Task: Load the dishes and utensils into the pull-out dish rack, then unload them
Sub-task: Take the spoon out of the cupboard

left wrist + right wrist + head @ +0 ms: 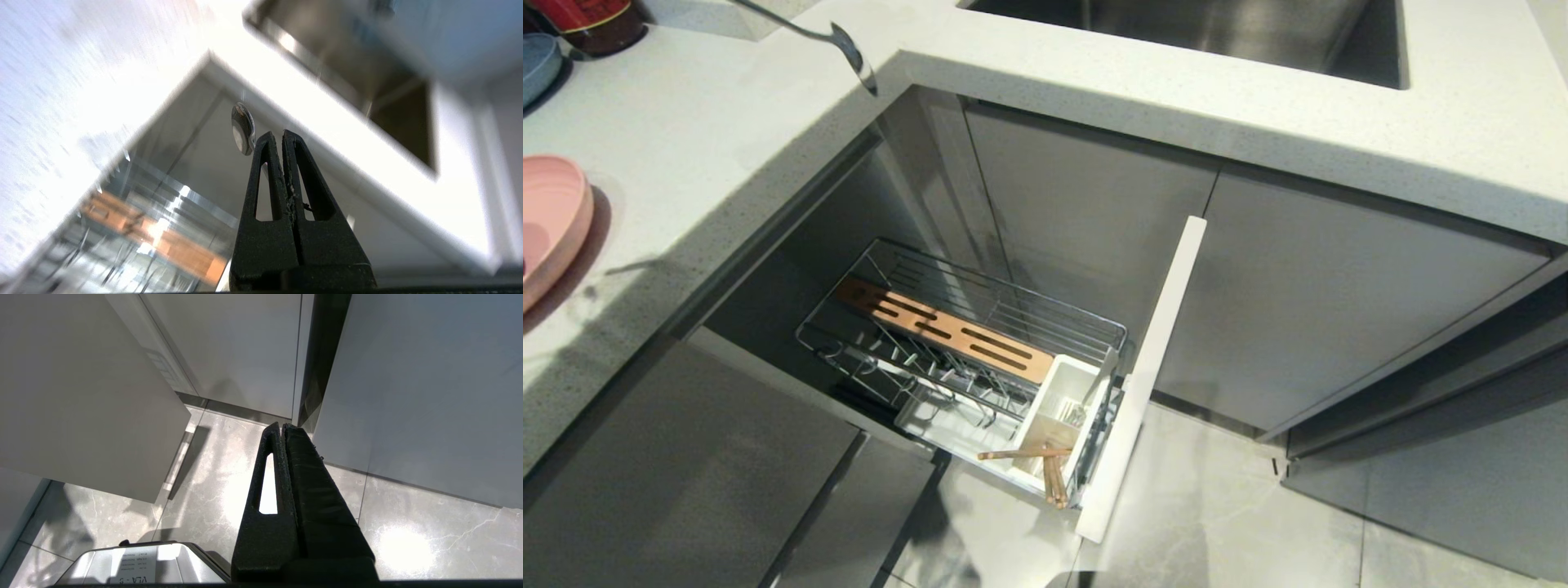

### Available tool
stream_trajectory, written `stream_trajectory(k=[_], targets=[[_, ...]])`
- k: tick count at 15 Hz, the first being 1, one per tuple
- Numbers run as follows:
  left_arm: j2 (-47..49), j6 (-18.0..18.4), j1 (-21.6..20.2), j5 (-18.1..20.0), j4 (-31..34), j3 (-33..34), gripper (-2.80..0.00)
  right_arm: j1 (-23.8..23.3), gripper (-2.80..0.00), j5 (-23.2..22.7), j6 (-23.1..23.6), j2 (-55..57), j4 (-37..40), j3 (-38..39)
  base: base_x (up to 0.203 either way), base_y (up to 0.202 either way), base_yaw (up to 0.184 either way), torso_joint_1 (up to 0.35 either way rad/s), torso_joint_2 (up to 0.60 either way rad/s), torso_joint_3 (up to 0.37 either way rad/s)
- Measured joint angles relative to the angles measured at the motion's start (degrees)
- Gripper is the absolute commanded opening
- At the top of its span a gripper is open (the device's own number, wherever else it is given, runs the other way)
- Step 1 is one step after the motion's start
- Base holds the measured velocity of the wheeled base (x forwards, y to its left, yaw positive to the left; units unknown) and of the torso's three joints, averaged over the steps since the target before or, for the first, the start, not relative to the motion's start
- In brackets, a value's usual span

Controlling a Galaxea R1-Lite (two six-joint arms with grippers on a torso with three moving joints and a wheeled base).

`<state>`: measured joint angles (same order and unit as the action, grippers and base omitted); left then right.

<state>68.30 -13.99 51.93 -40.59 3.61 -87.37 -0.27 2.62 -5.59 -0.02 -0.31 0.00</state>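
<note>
The grey metal spoon (837, 41) hangs in the air over the counter corner, bowl end lowest, above the open cabinet gap. My left gripper (276, 136) is shut on its handle; the spoon bowl (242, 128) juts out past the fingertips. That gripper itself is outside the head view. The pull-out dish rack (964, 343) stands drawn out below, with its white cutlery box (1058, 408) against the pale front panel (1147, 376). The chopsticks (1037, 461) lie in that box, tips poking over its edge. The pink plate (551, 220) rests on the counter at the left. My right gripper (281, 426) is shut on nothing, over the floor.
A wooden slotted strip (947, 331) lies across the rack. A blue dish (538, 65) and a dark red jar (596, 20) sit at the counter's far left. The steel sink (1217, 33) is set into the counter behind. Grey cabinet fronts flank the rack.
</note>
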Motion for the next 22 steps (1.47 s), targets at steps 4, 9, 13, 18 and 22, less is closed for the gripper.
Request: stream_trajectory(k=[4,9,13,18,22], targets=[[-3.23,3.71,-6.03,-1.83,-3.39,-1.40,-2.80,0.00,-2.80,0.00,0.00,0.00,-0.01,0.00,0.000,0.000,0.000,0.000,0.00,0.000],[-4.41,10.25,-20.18,-3.67,-3.41,-0.28,-2.80,0.00,-2.80,0.02,0.01,0.00,0.00,0.00,0.000,0.000,0.000,0.000,0.00,0.000],[-4.55,16.11,-28.91,-4.22,-3.82,3.90,-2.80,0.00,-2.80,0.02,0.01,0.00,-0.02,0.00,0.000,0.000,0.000,0.000,0.00,0.000],[-4.63,23.42,-34.76,-4.52,-8.99,9.60,-2.80,0.00,-2.80,0.02,0.00,0.00,-0.02,0.00,0.000,0.000,0.000,0.000,0.00,0.000],[-5.38,27.47,-35.77,-5.51,-12.81,13.63,-2.80,0.00,-2.80,0.02,0.00,0.00,0.01,0.00,0.000,0.000,0.000,0.000,0.00,0.000]])
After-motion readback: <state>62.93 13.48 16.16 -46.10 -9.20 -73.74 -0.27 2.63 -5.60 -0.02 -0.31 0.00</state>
